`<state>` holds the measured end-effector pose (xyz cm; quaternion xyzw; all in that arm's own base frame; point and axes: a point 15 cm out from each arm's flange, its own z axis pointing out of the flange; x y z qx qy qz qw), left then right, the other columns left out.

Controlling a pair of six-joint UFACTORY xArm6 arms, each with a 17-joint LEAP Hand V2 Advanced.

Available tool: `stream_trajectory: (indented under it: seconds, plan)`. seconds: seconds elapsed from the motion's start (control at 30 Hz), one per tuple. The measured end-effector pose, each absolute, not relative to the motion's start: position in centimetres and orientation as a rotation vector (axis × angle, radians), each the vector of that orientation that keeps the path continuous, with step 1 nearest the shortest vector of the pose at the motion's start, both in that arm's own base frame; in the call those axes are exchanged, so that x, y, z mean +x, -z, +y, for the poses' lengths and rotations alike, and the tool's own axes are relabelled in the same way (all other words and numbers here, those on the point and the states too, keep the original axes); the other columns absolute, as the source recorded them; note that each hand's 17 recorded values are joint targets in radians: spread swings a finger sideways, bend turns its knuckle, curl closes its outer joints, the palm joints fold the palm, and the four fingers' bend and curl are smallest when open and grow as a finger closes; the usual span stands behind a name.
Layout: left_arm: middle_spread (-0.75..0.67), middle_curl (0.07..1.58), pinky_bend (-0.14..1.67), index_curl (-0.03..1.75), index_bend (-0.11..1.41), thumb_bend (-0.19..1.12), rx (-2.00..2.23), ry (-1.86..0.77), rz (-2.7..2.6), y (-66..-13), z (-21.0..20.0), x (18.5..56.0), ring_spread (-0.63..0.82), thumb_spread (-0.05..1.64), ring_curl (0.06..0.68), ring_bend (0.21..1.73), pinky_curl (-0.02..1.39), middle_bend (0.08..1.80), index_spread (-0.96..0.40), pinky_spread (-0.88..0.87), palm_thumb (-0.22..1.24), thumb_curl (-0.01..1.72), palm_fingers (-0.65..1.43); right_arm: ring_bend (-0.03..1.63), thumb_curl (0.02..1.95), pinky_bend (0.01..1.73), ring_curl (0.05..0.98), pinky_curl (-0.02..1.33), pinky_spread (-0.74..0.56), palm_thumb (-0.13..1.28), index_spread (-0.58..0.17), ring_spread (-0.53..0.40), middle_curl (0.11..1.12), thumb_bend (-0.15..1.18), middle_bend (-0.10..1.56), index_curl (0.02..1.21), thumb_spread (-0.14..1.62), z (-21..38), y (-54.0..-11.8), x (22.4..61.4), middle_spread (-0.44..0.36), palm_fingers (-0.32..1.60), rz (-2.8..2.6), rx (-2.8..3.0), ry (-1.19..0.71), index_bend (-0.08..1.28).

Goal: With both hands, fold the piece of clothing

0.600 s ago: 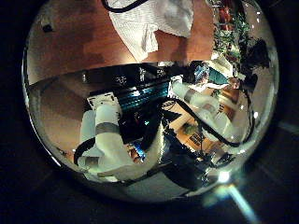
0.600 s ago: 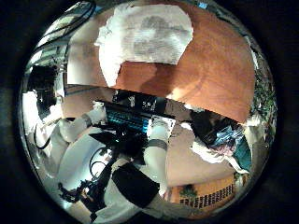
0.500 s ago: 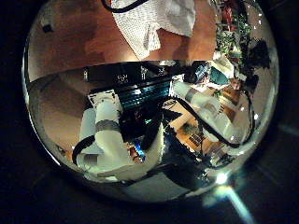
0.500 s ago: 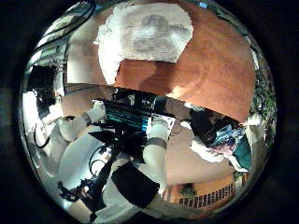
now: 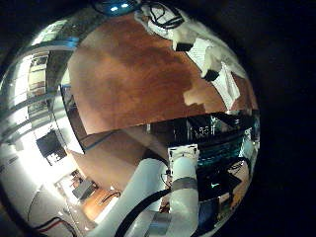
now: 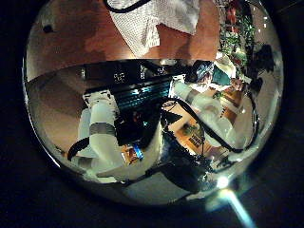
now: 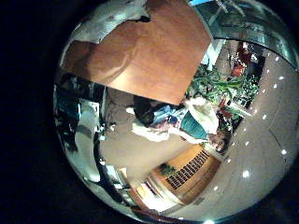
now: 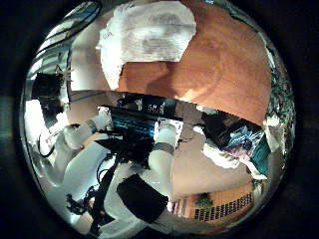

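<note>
The piece of clothing (image 8: 150, 35) lies crumpled and spread on the wooden table (image 8: 224, 70), far from the right palm. It also shows in the right little finger side palm view (image 7: 105, 23) at the table's far end. In the left thumb side palm view the clothing (image 6: 157, 19) lies on the table (image 6: 66, 38), away from that palm. In the left little finger side palm view it (image 5: 225, 79) lies near the table's (image 5: 128, 84) edge, with parts of the left hand (image 5: 188, 39) beside it. The right hand's fingers do not show.
Both white arms (image 8: 164, 149) rise from a rack of equipment (image 8: 140, 121) at the table's near edge. The rack also shows in the left thumb side palm view (image 6: 133, 90). Bare tabletop lies beside the clothing.
Both thumb side palm views have shifted a little, so the hands have moved slightly. The clothing lies as before.
</note>
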<state>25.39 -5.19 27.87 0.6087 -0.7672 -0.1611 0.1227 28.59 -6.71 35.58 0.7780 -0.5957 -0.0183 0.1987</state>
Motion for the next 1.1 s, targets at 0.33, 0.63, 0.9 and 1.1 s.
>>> stream_trajectory:
  seconds: [0.33, 0.63, 0.9, 1.1]
  plan:
    - [0.21, 0.39, 0.53, 0.33, 0.17, -0.02, 1.664, 0.307, -2.304, -21.3, -11.5, 24.5, 0.18, 1.05, 0.205, 0.84, 0.39, 0.21, 0.03, 0.19, 0.23, 0.30, 0.10, 0.63, 0.21, 0.70, 0.209, 0.16, 0.32, 0.16, -0.363, 0.089, 0.36, -0.02, 0.25, 0.28, 1.21, -6.4, -32.8, 28.7, -0.016, 0.15, -1.641, 2.130, 0.163, 0.15]
    - [0.35, 0.37, 0.53, 0.32, 0.15, -0.03, 1.648, 0.289, -2.462, -15.7, -13.2, 26.9, 0.38, 0.97, 0.193, 0.81, 0.37, 0.19, 0.10, 0.36, 0.20, 0.30, 0.02, 0.63, 0.21, 0.68, 0.213, 0.17, 0.32, 0.16, -0.362, 0.098, 0.36, -0.01, 0.25, 0.28, 1.23, -5.5, -32.9, 28.7, -0.014, 0.17, -1.666, 2.095, 0.155, 0.16]
    - [0.43, 0.36, 0.56, 0.29, 0.14, -0.03, 1.699, 0.219, -2.535, -12.6, -14.0, 28.8, 0.44, 0.92, 0.200, 0.85, 0.37, 0.22, 0.15, 0.41, 0.18, 0.31, 0.05, 0.63, 0.21, 0.67, 0.217, 0.17, 0.32, 0.16, -0.366, 0.085, 0.36, -0.01, 0.25, 0.28, 1.23, -5.3, -33.4, 27.7, -0.017, 0.19, -1.675, 2.051, 0.176, 0.16]
    - [0.32, 0.40, 0.52, 0.28, 0.16, -0.03, 1.713, 0.285, -2.532, -10.8, -14.4, 29.0, 0.37, 0.91, 0.196, 0.85, 0.35, 0.34, 0.16, 0.35, 0.19, 0.31, 0.17, 0.63, 0.21, 0.66, 0.218, 0.18, 0.33, 0.16, -0.365, 0.084, 0.36, -0.01, 0.25, 0.28, 1.23, -5.3, -33.5, 27.3, -0.017, 0.19, -1.674, 2.036, 0.192, 0.16]
